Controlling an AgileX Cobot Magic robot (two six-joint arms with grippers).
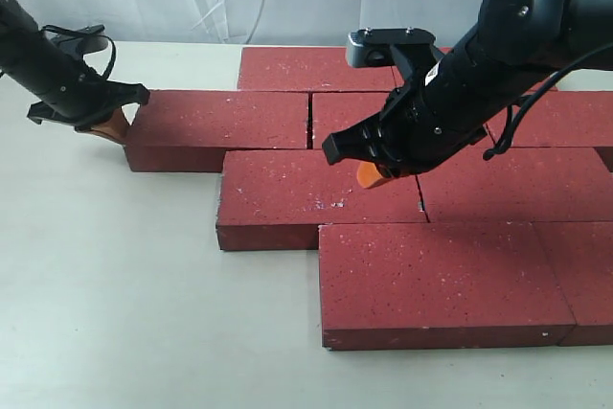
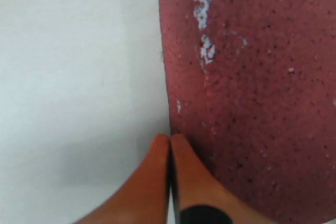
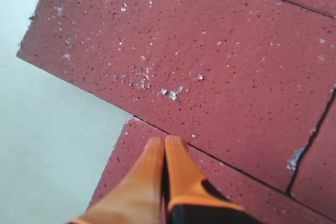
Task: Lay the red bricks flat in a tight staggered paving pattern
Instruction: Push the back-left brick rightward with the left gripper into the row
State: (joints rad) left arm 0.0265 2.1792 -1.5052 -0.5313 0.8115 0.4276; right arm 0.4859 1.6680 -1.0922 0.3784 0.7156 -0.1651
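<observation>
Jaws both clenched, empty; red bricks [image 1: 316,193] flat, long axes left-right in exterior view

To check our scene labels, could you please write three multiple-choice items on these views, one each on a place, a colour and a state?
1. Where is the left gripper?
A) on the front brick
B) at the left end of the leftmost brick
C) behind the back row

2. What colour are both grippers' fingers?
A) blue
B) orange
C) green

3. How is the right gripper?
A) wide open
B) shut on a brick
C) shut, holding nothing

Answers:
1 B, its tips are at that brick's end face.
2 B, both wrist views show orange fingers.
3 C, its fingers meet with nothing between them.
</observation>
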